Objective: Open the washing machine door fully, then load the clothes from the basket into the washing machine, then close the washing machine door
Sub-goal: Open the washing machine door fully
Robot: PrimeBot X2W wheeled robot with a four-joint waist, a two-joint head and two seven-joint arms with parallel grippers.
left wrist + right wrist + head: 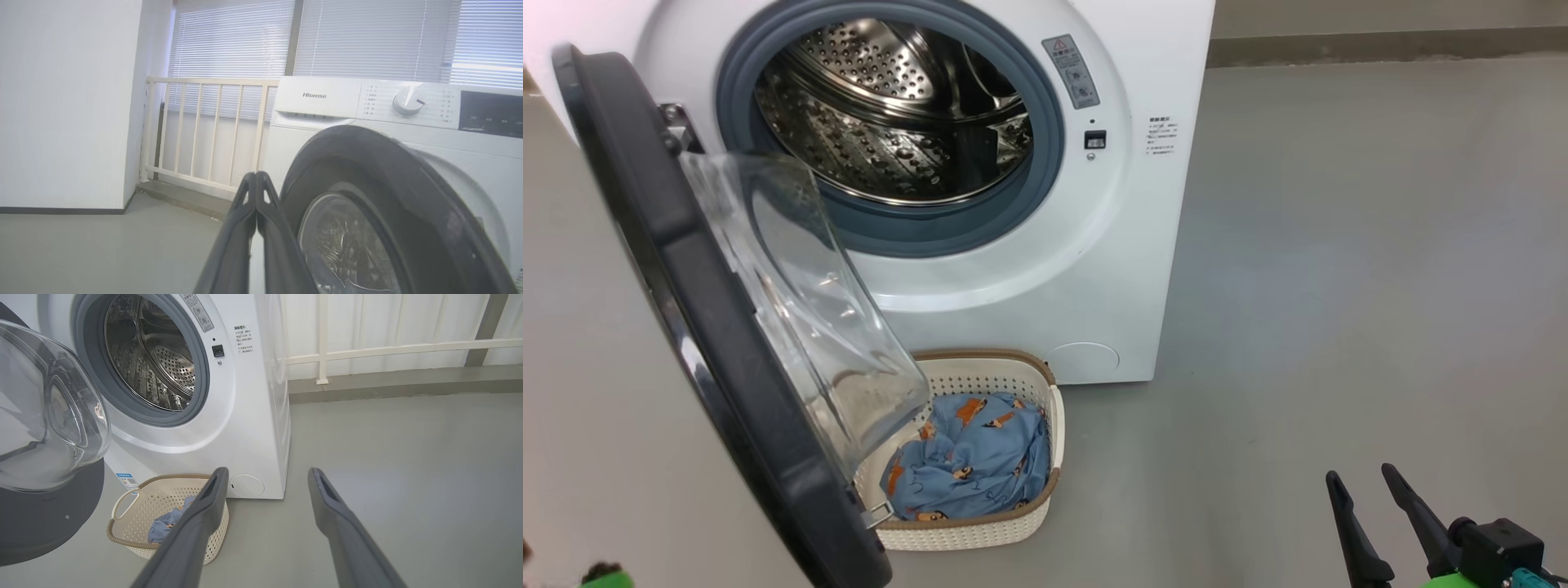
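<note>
Two sets: L fingers (239, 232) pinched beside door (408, 179) rim, R fingers (347, 539) wide, empty, over bare floor (408, 457)

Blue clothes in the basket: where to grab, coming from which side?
Probably pinch the raised crumple in the middle of the clothes, coming down from above on the right. They lie loosely heaped in the basket, open at the top, and the door with its glass bowl crowds the basket's left side. The right claw is open on that side.
</note>
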